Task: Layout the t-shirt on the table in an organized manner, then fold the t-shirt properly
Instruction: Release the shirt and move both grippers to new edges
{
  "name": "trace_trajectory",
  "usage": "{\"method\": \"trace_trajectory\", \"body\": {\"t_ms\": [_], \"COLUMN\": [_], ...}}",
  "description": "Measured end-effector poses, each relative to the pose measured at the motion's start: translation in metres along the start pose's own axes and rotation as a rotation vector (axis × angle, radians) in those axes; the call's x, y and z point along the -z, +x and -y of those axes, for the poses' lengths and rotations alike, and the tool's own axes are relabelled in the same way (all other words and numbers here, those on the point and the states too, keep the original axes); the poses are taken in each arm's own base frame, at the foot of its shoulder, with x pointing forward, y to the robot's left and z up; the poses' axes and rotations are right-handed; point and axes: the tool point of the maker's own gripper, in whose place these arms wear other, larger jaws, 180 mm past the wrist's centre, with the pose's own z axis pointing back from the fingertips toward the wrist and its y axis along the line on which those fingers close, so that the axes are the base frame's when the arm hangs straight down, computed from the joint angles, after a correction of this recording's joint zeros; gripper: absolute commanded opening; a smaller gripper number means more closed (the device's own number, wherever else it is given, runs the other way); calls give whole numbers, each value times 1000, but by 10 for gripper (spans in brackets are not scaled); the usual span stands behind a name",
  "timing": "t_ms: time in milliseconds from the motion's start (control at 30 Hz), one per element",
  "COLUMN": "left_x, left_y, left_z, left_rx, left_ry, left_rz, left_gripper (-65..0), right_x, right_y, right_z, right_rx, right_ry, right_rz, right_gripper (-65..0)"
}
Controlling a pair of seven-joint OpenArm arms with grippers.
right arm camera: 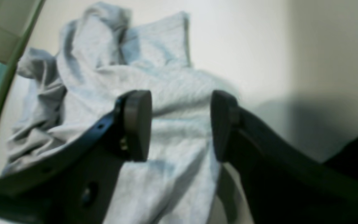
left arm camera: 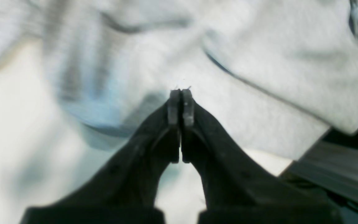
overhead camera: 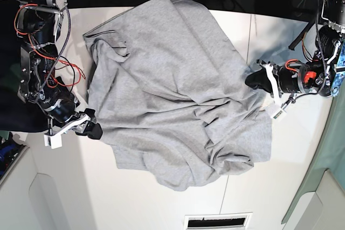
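Bright, even light; both wrist views are soft with blur, the base view sharp, shadows faint

In the left wrist view the t-shirt (left arm camera: 259, 71) is blurred and runs out of the picture at the top and both sides. A dark patch at the top right corner is too unclear to name. In the right wrist view the cloth is soft in focus and its lower part is hidden behind the right gripper (right arm camera: 180, 124). In the base view the far hem goes over the table (overhead camera: 161, 197) edge into shadow.
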Motion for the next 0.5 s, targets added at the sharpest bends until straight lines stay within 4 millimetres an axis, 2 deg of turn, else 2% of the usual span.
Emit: {"method": "trace_trajectory", "body": {"t_ms": [100, 267, 400, 500], "left_x": [0, -2, -4, 7], "left_y": [-19, -35, -37, -47], "left_z": [13, 25, 26, 44], "left_rx": [13, -61, -142, -183], "left_ry": [-13, -20, -19, -59], "left_rz": [-28, 10, 70, 74], "left_gripper": [-638, -497, -497, -497], "right_x": [-16, -43, -62, -69], "right_y": [-9, -42, -69, -89], "right_z": [-6, -17, -18, -12], "right_rx": [-10, -62, -79, -59], "right_ry": [17, 33, 23, 6], "right_rz": [-20, -131, -169, -201], "right_gripper": [-345, -345, -345, -347]}}
